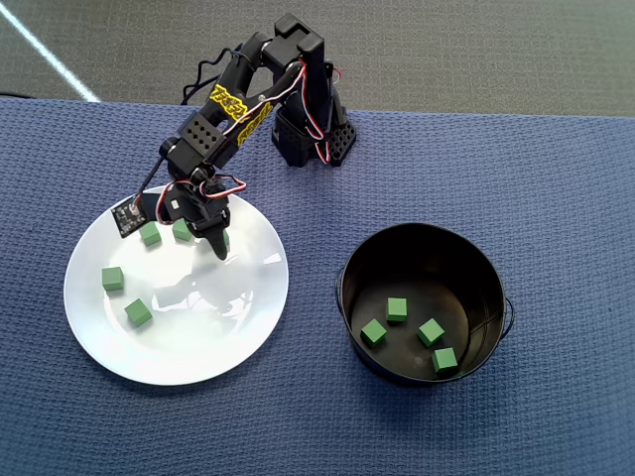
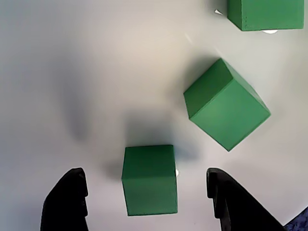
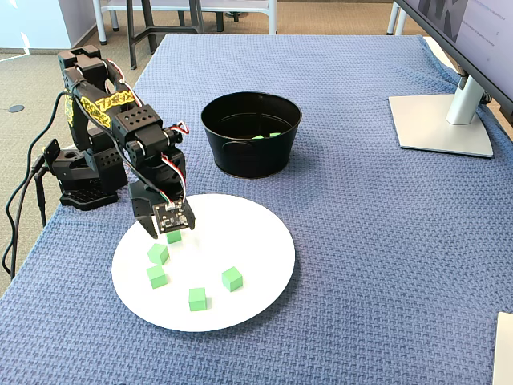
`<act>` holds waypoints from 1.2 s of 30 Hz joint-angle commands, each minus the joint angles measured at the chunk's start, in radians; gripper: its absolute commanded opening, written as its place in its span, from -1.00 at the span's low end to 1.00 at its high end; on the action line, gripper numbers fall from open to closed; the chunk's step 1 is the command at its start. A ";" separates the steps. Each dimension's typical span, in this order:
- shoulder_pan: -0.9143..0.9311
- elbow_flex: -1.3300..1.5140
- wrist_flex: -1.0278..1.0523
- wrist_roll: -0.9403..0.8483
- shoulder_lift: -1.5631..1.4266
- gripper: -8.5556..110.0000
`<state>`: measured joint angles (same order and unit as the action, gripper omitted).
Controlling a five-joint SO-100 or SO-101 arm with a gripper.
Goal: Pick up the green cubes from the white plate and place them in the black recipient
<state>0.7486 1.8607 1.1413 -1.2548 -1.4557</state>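
- Blue woven cloth (image 1: pixel 516 178) covers your desk in the overhead view. The white plate (image 1: pixel 238 342) lies at left, the black recipient (image 1: pixel 422 248) well apart at right with four green cubes (image 1: pixel 397 309) inside. Your arm reaches over the plate's upper rim, and the tool (image 1: pixel 211 238) sits low among the cubes there – two more cubes lie loose at the plate's left.
- From the wrist view, your tool (image 2: pixel 144 197) stands open: its two dark fingers (image 2: pixel 67 202) flank one green cube (image 2: pixel 149 179), a gap on each side, nothing gripped. Two more cubes lie beyond, on bare plate (image 2: pixel 72 72).
- In the fixed view, five cubes rest on the plate (image 3: pixel 256 241); the tool (image 3: pixel 164 233) hangs over the one nearest the arm – a monitor stand (image 3: pixel 441 120) sits at far right.
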 commanded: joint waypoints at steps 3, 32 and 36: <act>-0.005 0.003 -0.023 -0.014 -0.005 -0.45; -0.106 -0.026 0.049 0.247 -0.201 -0.86; -0.204 -0.109 0.210 0.354 -0.325 -0.86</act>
<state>0.6136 1.8530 1.2410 -0.9771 -1.6536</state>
